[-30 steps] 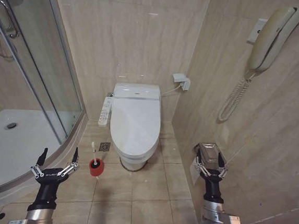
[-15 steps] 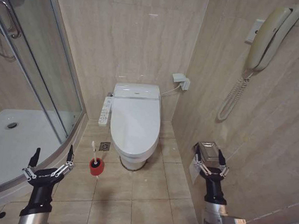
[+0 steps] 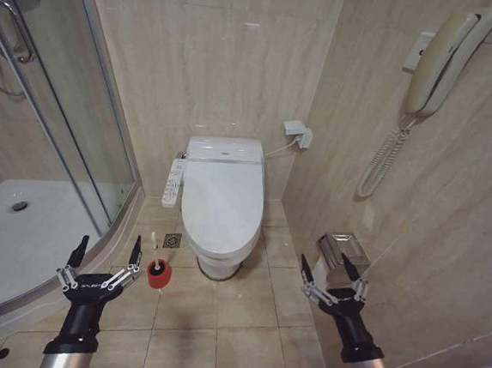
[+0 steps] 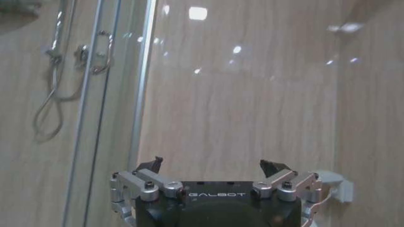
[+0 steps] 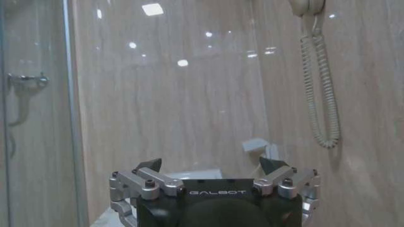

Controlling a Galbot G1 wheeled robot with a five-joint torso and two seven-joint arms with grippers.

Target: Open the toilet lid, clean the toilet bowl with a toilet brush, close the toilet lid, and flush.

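While both grippers gape empty, the toilet brush (image 3: pixel 155 262) (in its holder) stands just beside the left gripper (image 3: pixel 106 255).

Glossy beige marble-look wall tiles (image 3: pixel 231 54) on back and right walls; beige square floor tiles (image 3: pixel 217 319), small metal floor drain (image 3: pixel 172 240); curved glass shower enclosure (image 3: pixel 79 126) at left over white shower tray (image 3: pixel 18 233); cream corded wall telephone (image 3: pixel 446 59) at right; ceiling lights glinting off tiles
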